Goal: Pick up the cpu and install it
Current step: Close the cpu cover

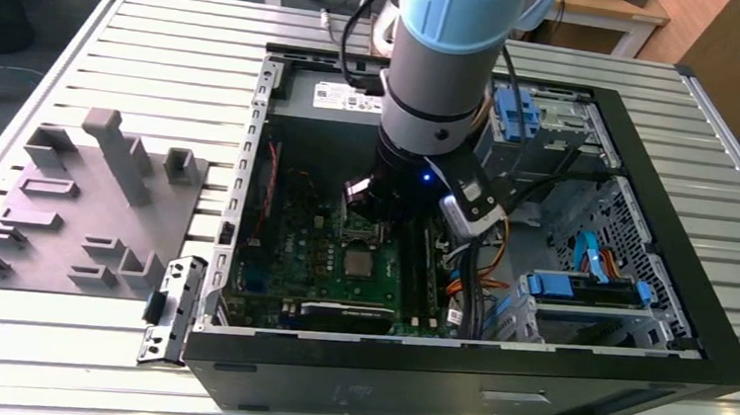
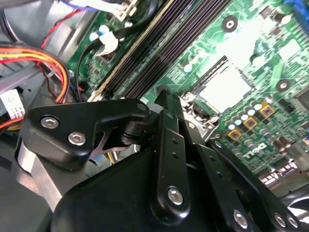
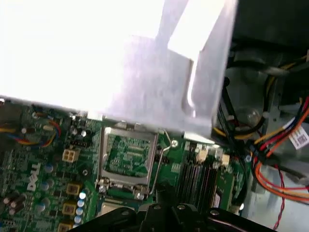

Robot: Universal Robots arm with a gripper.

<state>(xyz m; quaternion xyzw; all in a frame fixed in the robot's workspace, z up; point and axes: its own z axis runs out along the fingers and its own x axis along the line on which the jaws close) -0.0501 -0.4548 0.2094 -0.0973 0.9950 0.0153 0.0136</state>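
Hangs with claw point(image 2: 162, 94) near the chip point(image 2: 225, 87) lying on the green board point(image 2: 270, 67); its fingers are together.

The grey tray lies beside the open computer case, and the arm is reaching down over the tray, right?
Not quite. The exterior view shows the arm reaching down into the computer case, over the green board. The grey tray does lie beside the case.

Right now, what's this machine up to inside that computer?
A robot arm reaches down into an open computer case on a slatted metal table. Its gripper hangs just above the green motherboard, near the socket frame, which stands flipped open. The cpu, a pale square chip, appears to sit on the board beside it.
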